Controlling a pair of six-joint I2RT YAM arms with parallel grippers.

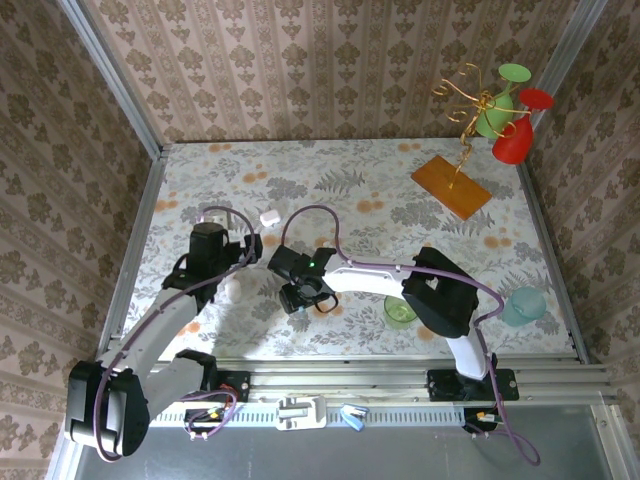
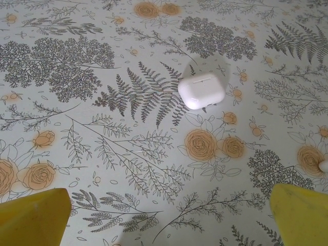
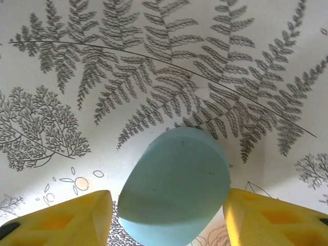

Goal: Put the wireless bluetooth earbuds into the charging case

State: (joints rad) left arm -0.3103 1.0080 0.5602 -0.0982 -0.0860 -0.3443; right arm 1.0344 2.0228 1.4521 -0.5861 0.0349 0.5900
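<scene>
The right claw [image 3: 166,218] is seen partly shut about the blue case [image 3: 177,187], with one yellow finger [image 3: 61,220] at 9 o'clock of the case and the other at 3 o'clock. Whether the case is actually pinched cannot be told. Beneath it the fern-printed surface [image 3: 77,61] is seen. The left claw [image 2: 166,220] is spread wide and nothing is held in it. The white case [image 2: 201,90], lid closed, is seen flat on the surface at 12 o'clock of that claw, well apart from it. A tiny white piece, seemingly an earbud [image 2: 324,165], is cut off by the frame edge at 3 o'clock. In the overhead view a green cup [image 1: 400,311] is found at 3 o'clock of the right claw.
</scene>
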